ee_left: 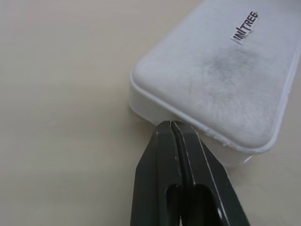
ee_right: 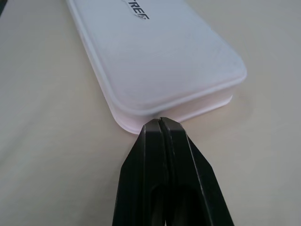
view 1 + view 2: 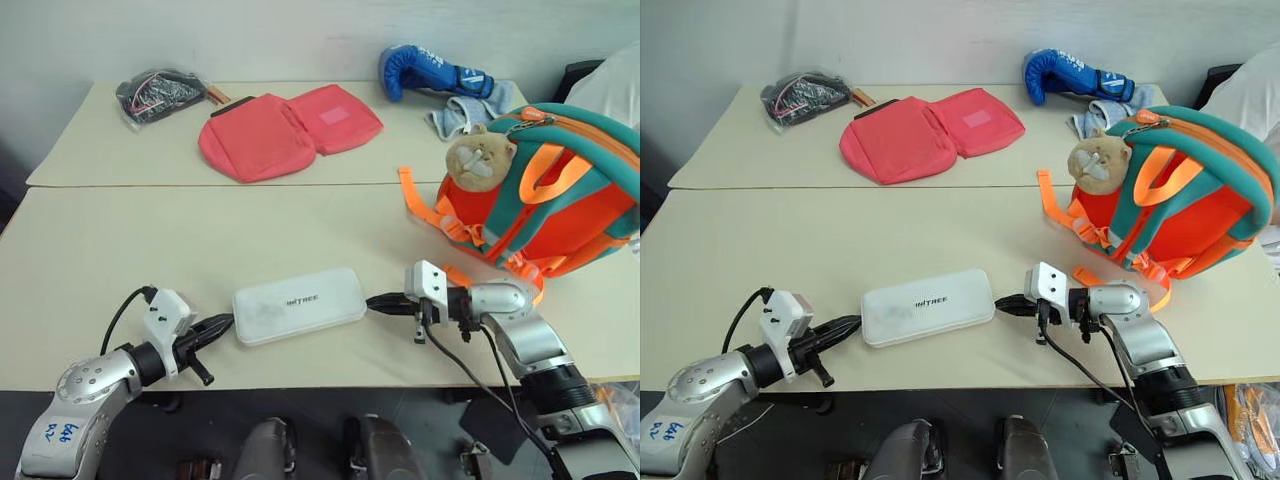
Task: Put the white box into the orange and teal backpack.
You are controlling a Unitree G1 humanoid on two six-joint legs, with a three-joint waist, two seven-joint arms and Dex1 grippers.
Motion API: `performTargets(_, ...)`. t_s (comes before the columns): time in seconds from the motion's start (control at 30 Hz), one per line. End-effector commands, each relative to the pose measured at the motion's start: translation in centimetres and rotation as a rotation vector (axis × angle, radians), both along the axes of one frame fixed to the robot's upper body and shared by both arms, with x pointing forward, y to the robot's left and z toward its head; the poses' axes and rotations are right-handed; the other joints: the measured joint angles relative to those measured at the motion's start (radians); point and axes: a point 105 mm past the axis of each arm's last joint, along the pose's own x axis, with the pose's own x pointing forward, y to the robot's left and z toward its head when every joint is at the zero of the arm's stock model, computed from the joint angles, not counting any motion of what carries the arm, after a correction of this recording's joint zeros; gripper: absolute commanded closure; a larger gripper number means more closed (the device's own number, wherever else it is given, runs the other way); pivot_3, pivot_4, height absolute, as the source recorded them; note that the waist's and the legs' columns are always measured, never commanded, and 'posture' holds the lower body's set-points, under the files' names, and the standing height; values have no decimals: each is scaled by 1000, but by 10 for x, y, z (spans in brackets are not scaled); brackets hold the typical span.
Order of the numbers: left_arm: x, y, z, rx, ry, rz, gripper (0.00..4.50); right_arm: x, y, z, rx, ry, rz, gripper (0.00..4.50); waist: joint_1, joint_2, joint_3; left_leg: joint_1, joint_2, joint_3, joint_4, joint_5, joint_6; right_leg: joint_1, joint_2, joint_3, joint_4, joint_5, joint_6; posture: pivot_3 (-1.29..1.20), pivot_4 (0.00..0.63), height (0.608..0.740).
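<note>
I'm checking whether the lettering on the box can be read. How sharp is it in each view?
Left wrist view: lettering on the white box fairly crisp, closed fingers soft. Right wrist view: lettering cut off at the edge, box slightly washed out. Left eye view: lettering small but legible.

The white box (image 3: 298, 304) is laid flat on the desk (image 3: 150, 250); the orange and teal backpack (image 3: 545, 190) is positioned upright, well apart
</note>
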Motion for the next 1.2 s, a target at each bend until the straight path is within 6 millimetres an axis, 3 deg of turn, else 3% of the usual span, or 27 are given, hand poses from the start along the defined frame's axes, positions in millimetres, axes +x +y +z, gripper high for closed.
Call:
performTargets(0.03,2,-12,6,10,-30,-60,4474,-8,13,13,29,-29,71,4500,0,0,0,0,0,0,0,0,0,0,0,0,0,0,0,0,150,740)
performTargets(0.17,7,-20,4,15,-26,-105,4474,-18,7,11,8,2,74,4500,2,0,0,0,0,0,0,0,0,0,0,0,0,0,0,0,150,740)
performTargets(0.47,2,-27,0,9,3,-150,4474,-35,-51,7,-83,28,-112,4500,24,0,0,-1,0,0,0,-1,1,0,0,0,-2,0,0,0,150,740)
performTargets(0.57,10,-21,0,-8,12,-114,4474,-43,-67,7,-84,46,-164,4500,27,0,0,-1,0,0,0,-1,1,0,0,0,-2,0,0,0,150,740)
performTargets(0.6,11,-19,0,-16,14,-102,4095,-46,-70,7,-81,52,-172,4500,28,0,0,-1,0,0,0,-1,1,0,0,0,-1,0,0,0,150,740)
performTargets(0.7,11,16,-1,-75,67,15,3321,-60,-81,14,-46,30,-178,4500,30,0,0,-1,0,0,0,-1,1,0,0,0,-2,0,0,0,150,740)
performTargets(0.8,-6,46,-8,-187,257,53,2342,-68,-89,16,-28,24,-232,4500,19,-1,0,-1,1,0,-1,-1,1,0,1,0,-2,0,0,0,150,740)
performTargets(0.9,-11,46,2,-255,364,1,1450,-69,-91,14,-41,11,-239,4500,22,0,0,0,1,0,-1,-1,1,0,1,0,-1,0,0,0,150,740)
performTargets(1.03,-2,44,21,-331,454,-7,196,-61,-89,17,-58,-35,-239,4500,30,0,1,0,1,-1,0,-3,-3,0,0,1,-1,0,0,0,150,740)
performTargets(1.2,3,32,29,-456,681,-40,35,-41,-74,23,-60,-75,-204,4500,23,-1,1,-1,1,0,-1,-1,-6,-1,0,0,-1,0,0,0,150,740)
